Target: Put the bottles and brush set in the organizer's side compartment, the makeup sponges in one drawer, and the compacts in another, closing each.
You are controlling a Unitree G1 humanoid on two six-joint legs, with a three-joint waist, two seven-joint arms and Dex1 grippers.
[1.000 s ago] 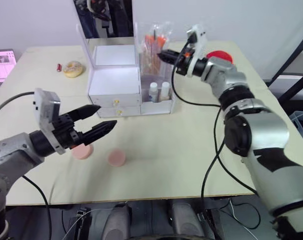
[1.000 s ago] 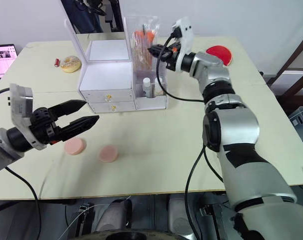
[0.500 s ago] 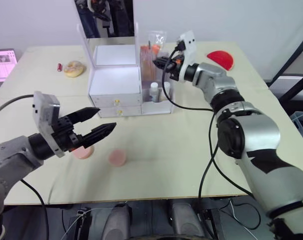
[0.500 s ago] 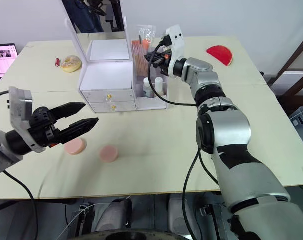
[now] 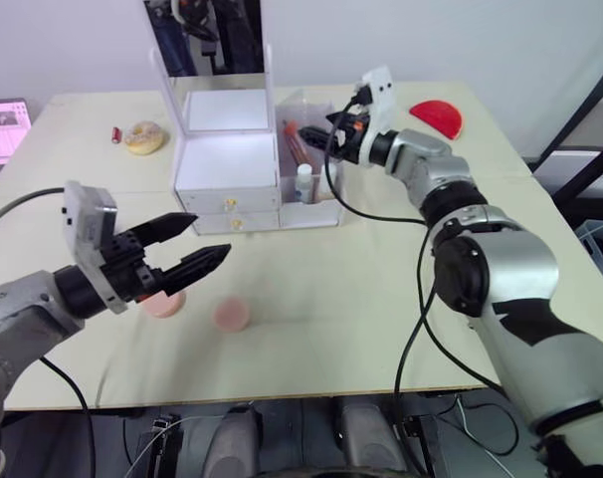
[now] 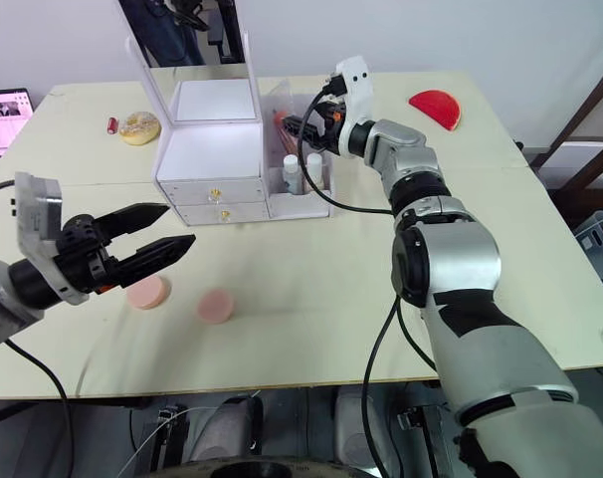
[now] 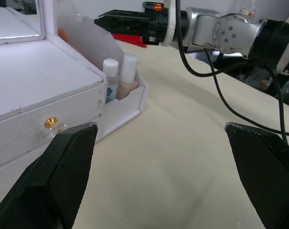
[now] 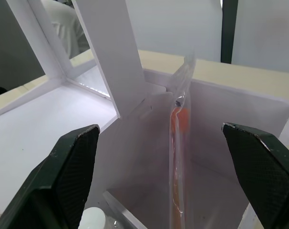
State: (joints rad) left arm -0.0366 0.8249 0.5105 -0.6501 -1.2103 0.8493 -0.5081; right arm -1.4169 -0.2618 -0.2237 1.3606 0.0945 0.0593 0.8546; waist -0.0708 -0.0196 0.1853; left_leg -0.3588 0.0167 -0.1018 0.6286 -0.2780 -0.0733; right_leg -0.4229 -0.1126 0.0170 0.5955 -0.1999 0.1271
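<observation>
The white organizer (image 5: 227,164) stands at the table's back with its mirror lid raised and both drawers (image 5: 230,202) shut. Two white-capped bottles (image 6: 292,175) stand in the front of its side compartment (image 7: 130,98). The brush set (image 8: 176,157), orange handles in a clear bag, leans inside that compartment behind them. My right gripper (image 5: 326,134) hovers open just above the compartment, touching nothing. Two pink makeup sponges (image 5: 165,303) (image 5: 232,315) lie on the table near me. My left gripper (image 5: 212,235) is open above the table, just beyond them. A red compact (image 5: 436,117) lies at the far right.
A beige ring-shaped item (image 5: 145,136) and a small red tube (image 5: 117,133) lie left of the organizer. A lit screen (image 5: 3,127) sits at the table's far left edge. The right arm's black cable (image 5: 381,209) hangs over the table beside the organizer.
My right gripper has opened and let go of the brush set, which now sits low in the side compartment. The left arm has not moved.
</observation>
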